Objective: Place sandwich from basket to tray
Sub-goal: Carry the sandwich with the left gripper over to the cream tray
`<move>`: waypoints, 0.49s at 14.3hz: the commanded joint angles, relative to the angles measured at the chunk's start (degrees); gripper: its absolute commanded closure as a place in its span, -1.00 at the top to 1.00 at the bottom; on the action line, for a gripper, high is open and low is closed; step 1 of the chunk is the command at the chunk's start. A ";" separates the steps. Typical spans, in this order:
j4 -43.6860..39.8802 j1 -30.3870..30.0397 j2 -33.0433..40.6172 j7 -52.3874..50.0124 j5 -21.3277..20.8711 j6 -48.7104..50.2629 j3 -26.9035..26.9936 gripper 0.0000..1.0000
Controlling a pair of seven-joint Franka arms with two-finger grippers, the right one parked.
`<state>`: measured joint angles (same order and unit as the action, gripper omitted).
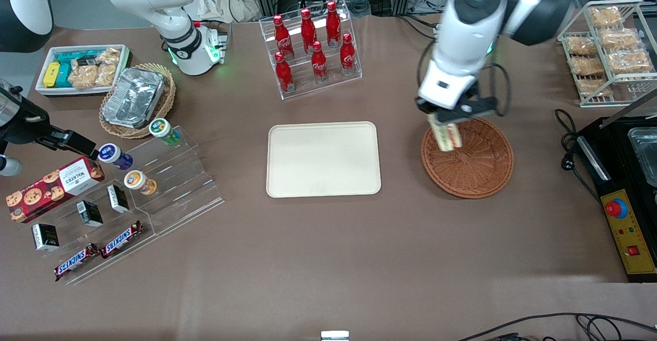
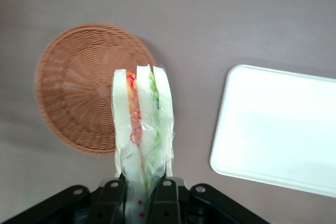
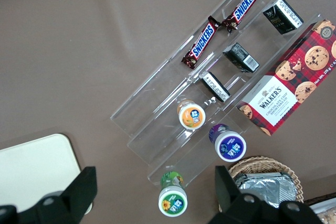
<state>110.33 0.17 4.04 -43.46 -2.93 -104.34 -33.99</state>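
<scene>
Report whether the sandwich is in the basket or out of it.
Out: the gripper is shut on the sandwich, holding it above the empty basket.

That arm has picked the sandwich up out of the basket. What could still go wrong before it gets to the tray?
The gripper holds the sandwich only by one end, over the basket, and its plastic wrap looks slick, so it might slip out. The long wedge hangs free, so it could swing or sag on the way. The tray has only a low rim, and a sandwich let go from too high might tip over or bounce out.
</scene>
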 commanded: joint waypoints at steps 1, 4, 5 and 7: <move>-0.73 1.93 -1.49 1.19 0.03 -2.43 -2.04 -1.00; -0.03 5.72 -3.60 0.05 -0.23 -6.48 -1.95 -1.00; 0.32 5.81 -4.30 0.04 0.29 -7.79 -2.04 -1.00; 1.55 6.33 -6.49 0.13 0.47 -10.34 -2.13 -1.00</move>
<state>111.31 6.04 -0.03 -43.57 -2.93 -112.14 -36.23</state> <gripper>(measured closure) 0.811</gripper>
